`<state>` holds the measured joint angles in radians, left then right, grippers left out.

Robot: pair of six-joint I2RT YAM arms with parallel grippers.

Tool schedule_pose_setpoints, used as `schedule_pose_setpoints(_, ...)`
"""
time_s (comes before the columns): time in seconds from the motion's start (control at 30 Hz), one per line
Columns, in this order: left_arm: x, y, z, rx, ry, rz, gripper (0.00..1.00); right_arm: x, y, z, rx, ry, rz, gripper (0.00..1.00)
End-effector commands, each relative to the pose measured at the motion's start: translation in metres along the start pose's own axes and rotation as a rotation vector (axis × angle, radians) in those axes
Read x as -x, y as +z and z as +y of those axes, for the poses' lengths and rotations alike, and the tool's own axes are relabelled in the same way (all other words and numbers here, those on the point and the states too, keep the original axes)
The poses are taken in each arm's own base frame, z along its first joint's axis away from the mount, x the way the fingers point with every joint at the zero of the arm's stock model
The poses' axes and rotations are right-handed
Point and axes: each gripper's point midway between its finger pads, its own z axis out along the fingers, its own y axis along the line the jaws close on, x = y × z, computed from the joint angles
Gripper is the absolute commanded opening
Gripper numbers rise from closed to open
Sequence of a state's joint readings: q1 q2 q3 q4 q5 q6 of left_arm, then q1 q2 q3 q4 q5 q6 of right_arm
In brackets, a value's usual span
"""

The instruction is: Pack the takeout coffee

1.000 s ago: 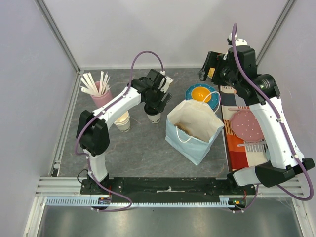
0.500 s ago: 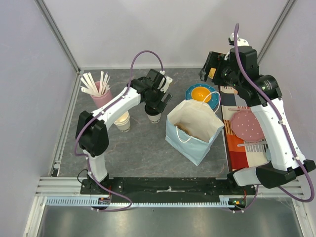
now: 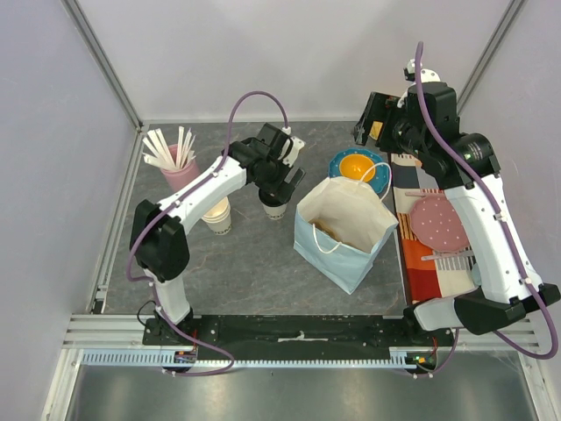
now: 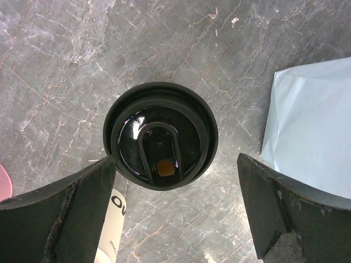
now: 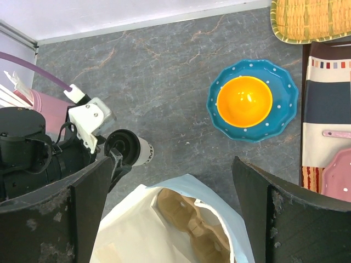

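The takeout coffee [image 3: 275,207], a white paper cup with a black lid, stands on the grey table left of the open white paper bag [image 3: 344,230]. In the left wrist view the lid [image 4: 160,135] sits between the two fingers, just ahead of the tips. My left gripper [image 3: 274,195] hovers over the cup, open and empty, its jaws wide apart. My right gripper [image 3: 368,121] is open and empty, held high at the back right. In the right wrist view the cup [image 5: 130,149] and the bag [image 5: 181,230] with a brown cardboard tray inside show below.
A pink cup of white sticks [image 3: 178,163] stands at back left. Stacked cream paper cups [image 3: 216,216] stand left of the coffee. An orange bowl on a blue plate sits behind the bag. A striped mat with a pink plate [image 3: 437,221] lies at right.
My left gripper has opened slightly wider over the coffee cup. The right arm has barely moved.
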<state>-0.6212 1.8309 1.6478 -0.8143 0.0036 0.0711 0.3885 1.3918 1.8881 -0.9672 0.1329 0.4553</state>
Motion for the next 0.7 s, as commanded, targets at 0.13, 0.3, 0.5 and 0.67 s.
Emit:
schedule_pose_setpoints(0.13,0.014,0.003,0.002,0.003,-0.009,-0.031,0.98,0.000,-0.014,-0.003,0.004,-0.001,-0.010,0.98)
schedule_pose_setpoints(0.3,0.009,0.004,-0.001,-0.007,-0.009,-0.019,0.91,-0.001,-0.016,-0.003,0.005,-0.004,-0.009,0.98)
schedule_pose_setpoints(0.5,0.005,0.010,0.001,-0.002,0.003,-0.011,0.85,-0.003,-0.015,-0.003,0.007,-0.004,-0.003,0.98)
schedule_pose_setpoints(0.67,0.004,0.018,0.010,0.045,0.022,-0.010,0.83,-0.002,-0.016,-0.002,0.013,-0.003,-0.004,0.98)
